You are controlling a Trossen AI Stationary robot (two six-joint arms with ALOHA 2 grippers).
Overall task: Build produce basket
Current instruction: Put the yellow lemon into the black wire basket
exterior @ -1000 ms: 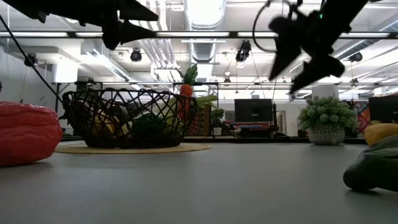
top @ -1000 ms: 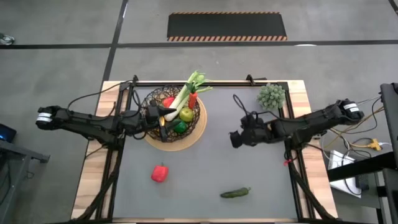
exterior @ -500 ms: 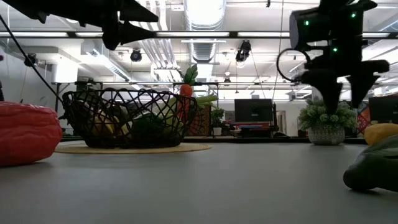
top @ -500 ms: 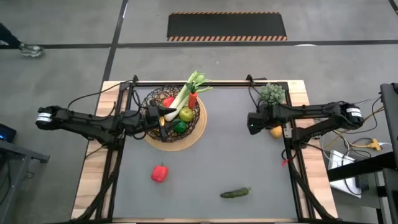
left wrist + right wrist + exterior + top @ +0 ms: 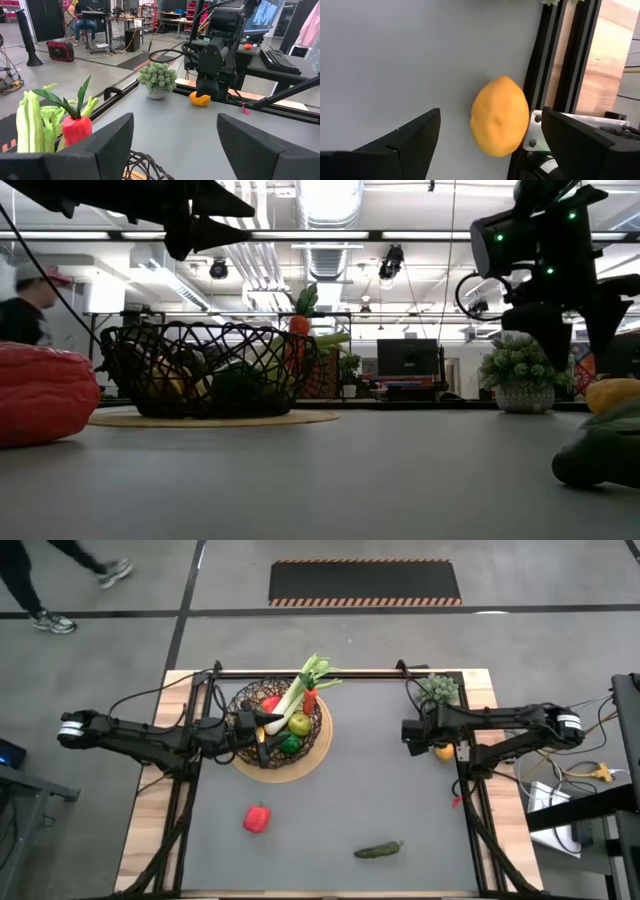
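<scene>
My right end effector [image 5: 485, 137] hangs over the far right edge of the desk [image 5: 380, 790], fingers spread wide and holding nothing, directly above a yellow lemon [image 5: 500, 116] that lies against the dark rail [image 5: 560, 60] bordering the desk. My left end effector [image 5: 262, 730] hovers above the near left rim of the basket [image 5: 318, 730], its fingers also wide apart and empty. The basket, a round bowl of dark crisscrossing wire on a flat tan disc, stands at the far left of the desk and already holds a long white-green leek [image 5: 300, 690] whose leafy end juts out over the far rim, a carrot [image 5: 311, 698] standing beside it, a green apple [image 5: 299, 724], a darker green fruit [image 5: 289, 745] just near of the apple, and something red [image 5: 270, 704] toward the left side. Outside the basket, a red pepper [image 5: 257, 818] lies on the near left of the desk and a dark cucumber [image 5: 379, 850] lies near the front edge, well apart from one another. A spiky grey-green plant [image 5: 438, 690] sits in the far right corner, just beyond the lemon.
</scene>
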